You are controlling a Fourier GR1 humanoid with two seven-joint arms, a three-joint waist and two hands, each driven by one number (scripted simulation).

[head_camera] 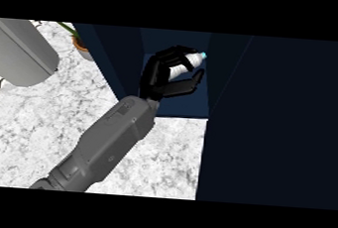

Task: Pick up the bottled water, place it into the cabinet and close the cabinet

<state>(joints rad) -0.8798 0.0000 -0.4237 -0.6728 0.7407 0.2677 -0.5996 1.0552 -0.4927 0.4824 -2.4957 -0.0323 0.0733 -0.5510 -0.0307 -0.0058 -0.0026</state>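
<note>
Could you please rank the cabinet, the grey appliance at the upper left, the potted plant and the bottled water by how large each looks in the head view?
1. cabinet
2. grey appliance
3. bottled water and potted plant: alike, both partly hidden, left unranked.

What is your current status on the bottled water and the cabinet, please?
One robot hand shut on bottled water, which side unclear. Bottle inside open cabinet, not yet released. Cabinet door open. Nothing blocking.

Bottled water (189,62) in curled hand (162,78) inside open dark cabinet (174,104).
</note>
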